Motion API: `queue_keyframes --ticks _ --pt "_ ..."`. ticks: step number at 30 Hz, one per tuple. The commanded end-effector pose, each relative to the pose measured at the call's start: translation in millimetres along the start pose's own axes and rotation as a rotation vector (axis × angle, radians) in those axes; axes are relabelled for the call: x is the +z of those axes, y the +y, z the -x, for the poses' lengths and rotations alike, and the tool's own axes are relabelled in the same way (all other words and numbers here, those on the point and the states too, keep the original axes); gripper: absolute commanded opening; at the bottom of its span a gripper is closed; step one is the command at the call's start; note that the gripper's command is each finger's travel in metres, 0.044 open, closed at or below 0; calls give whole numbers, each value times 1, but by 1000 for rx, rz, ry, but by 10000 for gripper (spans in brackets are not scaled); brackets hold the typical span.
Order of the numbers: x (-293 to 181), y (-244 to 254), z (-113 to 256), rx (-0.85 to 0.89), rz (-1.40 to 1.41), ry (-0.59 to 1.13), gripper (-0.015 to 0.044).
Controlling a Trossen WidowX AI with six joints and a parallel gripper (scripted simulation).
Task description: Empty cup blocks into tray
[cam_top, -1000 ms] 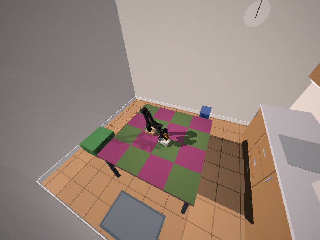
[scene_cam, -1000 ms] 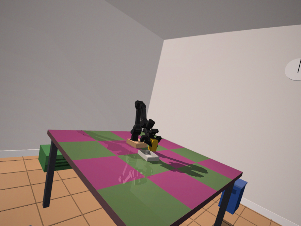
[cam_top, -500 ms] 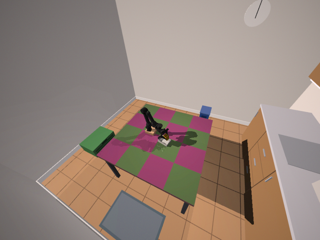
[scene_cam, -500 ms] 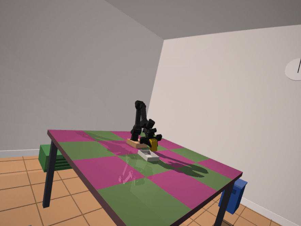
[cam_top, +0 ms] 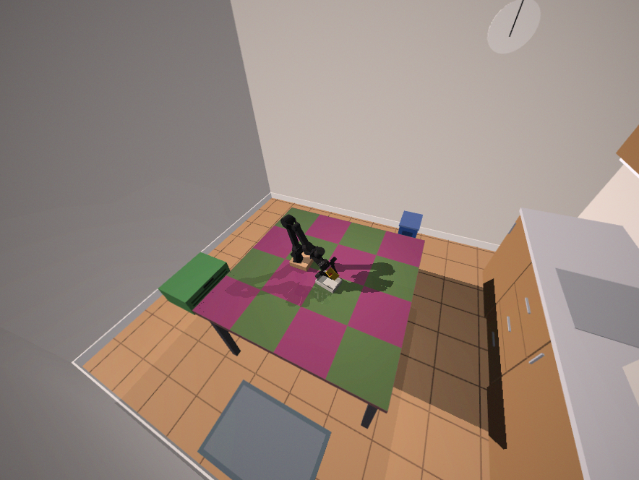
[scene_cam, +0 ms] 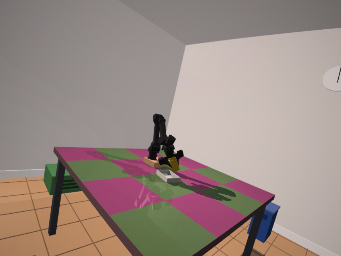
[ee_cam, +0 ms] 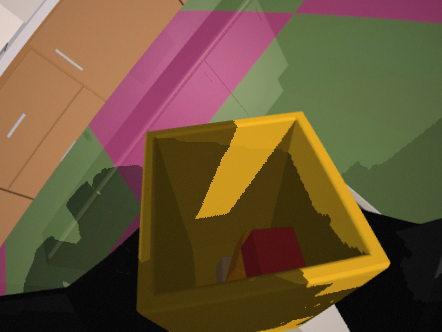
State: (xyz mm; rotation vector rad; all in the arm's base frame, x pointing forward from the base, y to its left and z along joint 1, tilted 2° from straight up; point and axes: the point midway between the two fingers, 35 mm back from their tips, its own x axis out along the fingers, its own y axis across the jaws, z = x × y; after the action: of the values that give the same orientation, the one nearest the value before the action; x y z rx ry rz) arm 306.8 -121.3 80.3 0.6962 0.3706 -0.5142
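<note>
My pincer (cam_top: 327, 270) (scene_cam: 171, 159) is closed on the yellow cup (cam_top: 331, 272) (scene_cam: 174, 164) (ee_cam: 220, 300), holding it tilted above the table (cam_top: 309, 335) (scene_cam: 181, 212), at the tray (cam_top: 327, 288) (scene_cam: 173, 180). The tray sits on the table, near the wooden base (cam_top: 298, 265) (scene_cam: 150, 163) of my arm (cam_top: 293, 238) (scene_cam: 156, 135). Inside the cup I see a red block (ee_cam: 274, 251), with an orange block (ee_cam: 238, 261) and a grey block (ee_cam: 223, 270) beside it, both partly hidden. I cannot tell how many blocks lie deeper in.
</note>
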Motion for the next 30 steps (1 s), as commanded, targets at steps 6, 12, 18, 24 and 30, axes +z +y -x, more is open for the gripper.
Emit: queue_keyframes --ticks 6,12,18,24,30 --pt "1 1 -1 2 -198 -6 0" --pt "1 1 -1 3 -329 -6 0" --pt "1 1 -2 3 -460 -6 0" --pt "1 2 -2 3 -592 -6 0" --pt "1 2 -3 4 -723 -5 0"
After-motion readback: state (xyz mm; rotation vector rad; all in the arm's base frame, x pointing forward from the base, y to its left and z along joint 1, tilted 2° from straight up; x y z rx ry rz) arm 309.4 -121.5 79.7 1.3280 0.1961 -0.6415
